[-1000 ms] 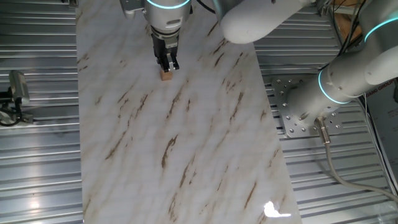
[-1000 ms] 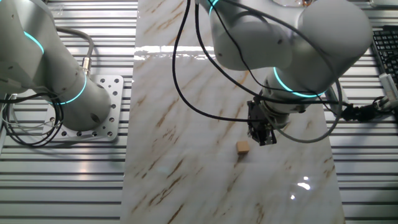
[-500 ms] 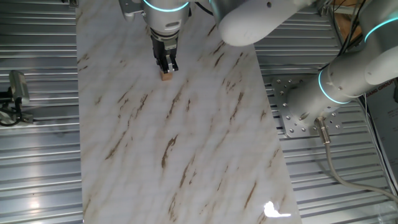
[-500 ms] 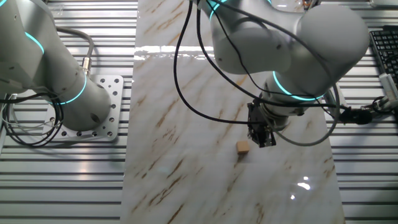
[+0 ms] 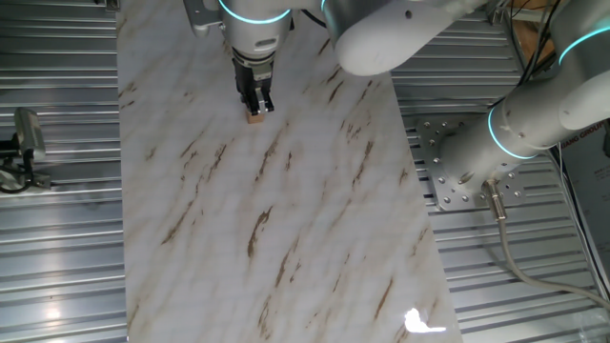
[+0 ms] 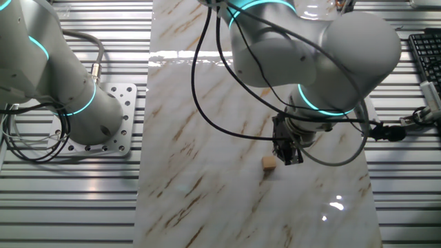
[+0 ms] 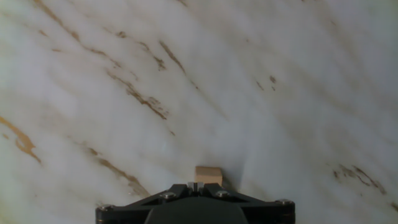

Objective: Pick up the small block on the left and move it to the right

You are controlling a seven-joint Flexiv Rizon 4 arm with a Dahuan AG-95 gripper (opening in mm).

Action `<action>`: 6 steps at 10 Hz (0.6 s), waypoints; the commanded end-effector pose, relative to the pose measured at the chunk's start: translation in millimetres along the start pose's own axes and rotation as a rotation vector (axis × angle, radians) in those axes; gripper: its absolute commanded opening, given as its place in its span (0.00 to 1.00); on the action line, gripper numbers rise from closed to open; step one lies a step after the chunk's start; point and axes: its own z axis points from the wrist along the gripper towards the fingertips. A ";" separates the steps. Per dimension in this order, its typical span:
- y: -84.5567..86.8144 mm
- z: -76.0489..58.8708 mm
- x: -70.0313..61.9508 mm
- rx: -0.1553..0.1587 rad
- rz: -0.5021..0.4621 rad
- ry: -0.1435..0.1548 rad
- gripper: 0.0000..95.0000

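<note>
The small block [image 5: 255, 117] is a tiny light-brown wooden cube lying on the marble board [image 5: 286, 210], towards its far end. It also shows in the other fixed view [image 6: 269, 164] and in the hand view [image 7: 209, 175]. My gripper [image 5: 255, 103] hangs just above and beside the block, its fingers pointing down. In the other fixed view the gripper [image 6: 288, 154] is a little right of the block and apart from it. In the hand view the gripper [image 7: 196, 185] has its jaws pressed together and empty, with the block just past the tips.
The robot arm's base [image 5: 534, 124] stands on a bolted metal plate [image 5: 448, 162] beside the board. Ribbed metal table [image 5: 57, 238] surrounds the board. Black cables [image 6: 207, 89] hang over the board. A keyboard [image 6: 427, 52] lies at one edge.
The arm has shifted slightly towards the block. The block has not moved and the jaws stay together.
</note>
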 end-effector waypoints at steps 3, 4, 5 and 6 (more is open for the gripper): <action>0.4 7.4 1.3 0.002 0.005 -0.011 0.00; 0.5 8.9 1.3 0.003 0.005 -0.013 0.00; 0.5 10.8 1.0 0.002 0.008 -0.014 0.00; 0.6 11.9 0.9 0.002 0.010 -0.014 0.00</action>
